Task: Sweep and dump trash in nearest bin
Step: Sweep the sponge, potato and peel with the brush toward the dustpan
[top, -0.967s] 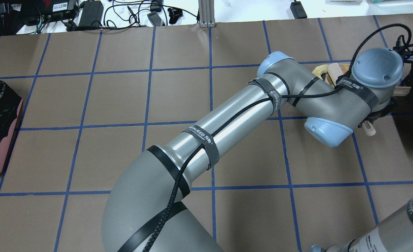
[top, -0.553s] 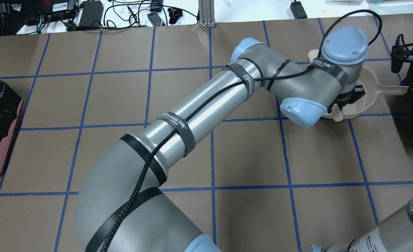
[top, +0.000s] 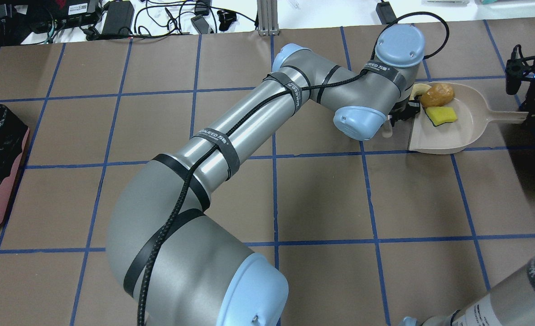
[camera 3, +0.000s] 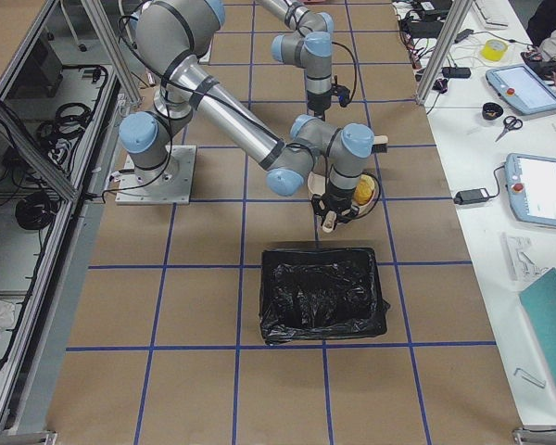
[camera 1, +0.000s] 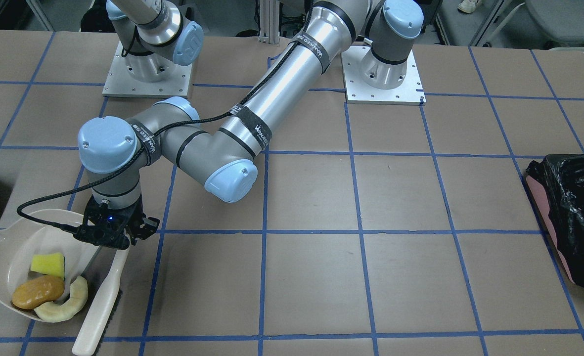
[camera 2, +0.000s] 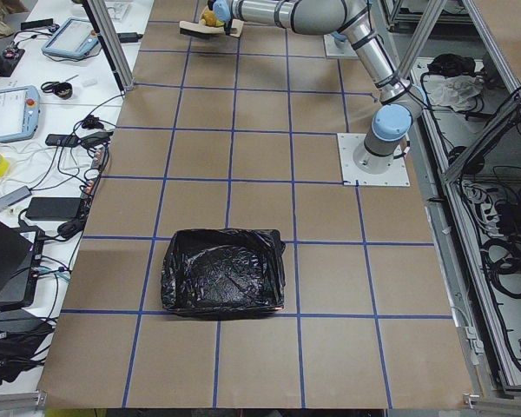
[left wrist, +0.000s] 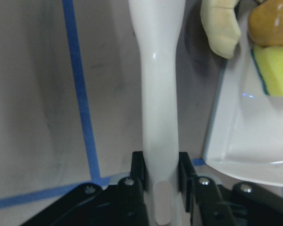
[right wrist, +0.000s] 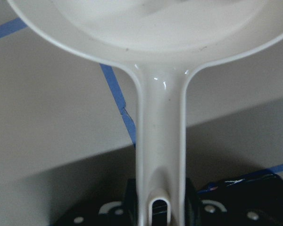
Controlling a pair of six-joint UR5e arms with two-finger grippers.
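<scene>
- Trash, three pieces, sits in a pale dustpan (camera 1: 5,247) at the front-facing view's lower left corner, on the robot's right side of the surface (camera 1: 321,277).
- The brown potato-like lump (camera 1: 38,291) lies near the pan's open lip, touching the pale crescent slice (camera 1: 67,302), which curls along the lip itself.
- The yellow sponge wedge (camera 1: 48,264) rests just behind the lump, farther into the pan. The left wrist view shows its green edge.
- The left claw (left wrist: 160,162) is pinching the white handle of a brush (camera 1: 101,306), one finger on each side.
- The brush runs along the pan's open side, just beside the crescent, with its dark bristles turned away from the pan.
- The right claw (right wrist: 160,188) is pinching the dustpan's handle at its end, and the handle is raised off the surface.
- A black-bagged bin (camera 3: 320,301) stands near the dustpan, just in front of it in the exterior right view.
- A second black-bagged bin (camera 1: 576,217) stands at the opposite end of the surface, well apart from the pan.
- The surface is brown paper marked with a blue tape grid.
</scene>
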